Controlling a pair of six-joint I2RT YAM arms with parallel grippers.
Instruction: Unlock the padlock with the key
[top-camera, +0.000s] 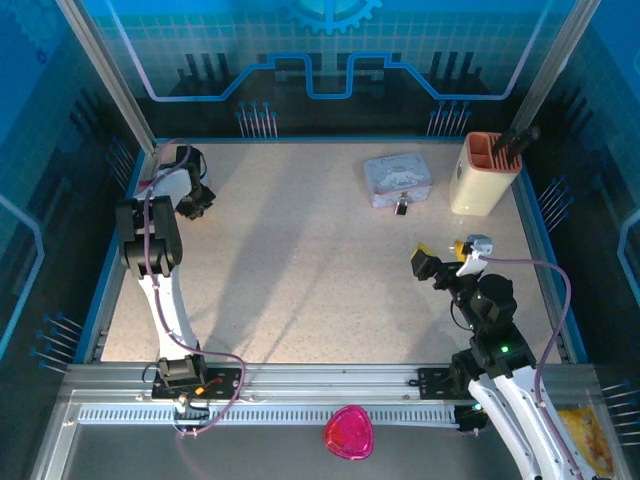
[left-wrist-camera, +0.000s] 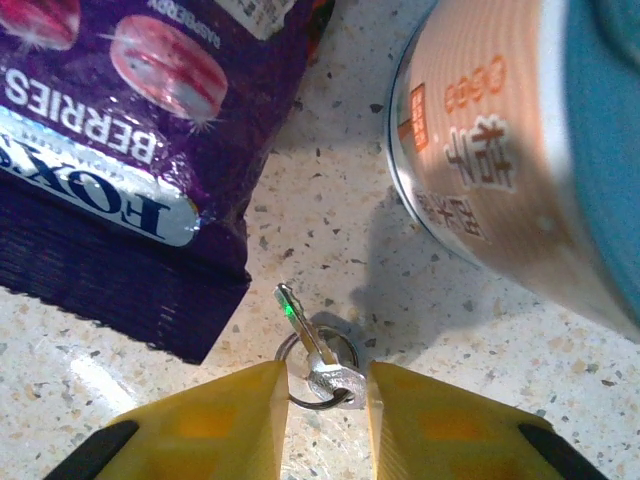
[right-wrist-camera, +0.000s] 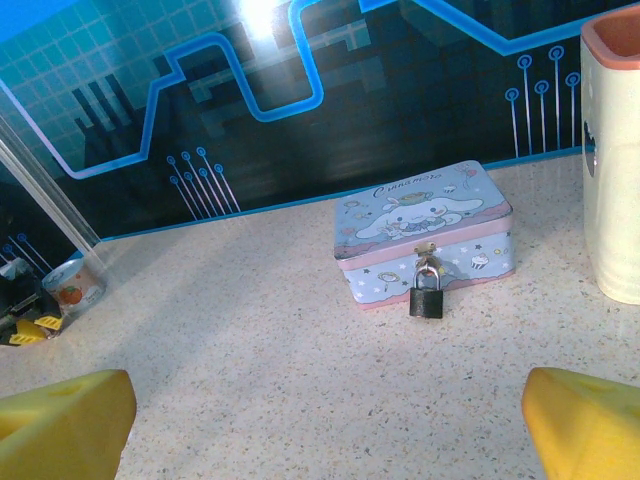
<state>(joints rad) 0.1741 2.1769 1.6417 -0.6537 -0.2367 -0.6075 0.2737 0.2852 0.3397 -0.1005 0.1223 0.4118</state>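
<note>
We take the tin box (top-camera: 398, 177) as our marker, a pale blue lid with a cartoon print and pink walls, lying flat on the speckled table. The padlock (right-wrist-camera: 427, 300) hangs from the clasp on the tin's near wall. Its dark body is upright against that wall and its thin shackle is threaded through the clasp, closed as far as we can see.

A cream holder (top-camera: 483, 180) stands just to the right of the tin, apart from it.

The left gripper (left-wrist-camera: 327, 400) is well to the left of the tin, about as far back on the table as the tin is. Its yellow fingers (left-wrist-camera: 215, 425) stand a narrow way apart, and the key (left-wrist-camera: 335, 381) sits in the gap with its ring. The key's head is close against the right-hand finger, the ring reaches toward the other one, and the blade points out past the tips. We cannot tell whether the fingers actually pinch it. A purple sweets bag (left-wrist-camera: 130, 130) and a printed can (left-wrist-camera: 480, 150) lie in that same place, well left of the tin.

The right gripper (right-wrist-camera: 328, 405) is nearer to us than the tin and a little to its right, well apart from it and facing it. Its jaws are spread wide, with nothing between them but bare table.
</note>
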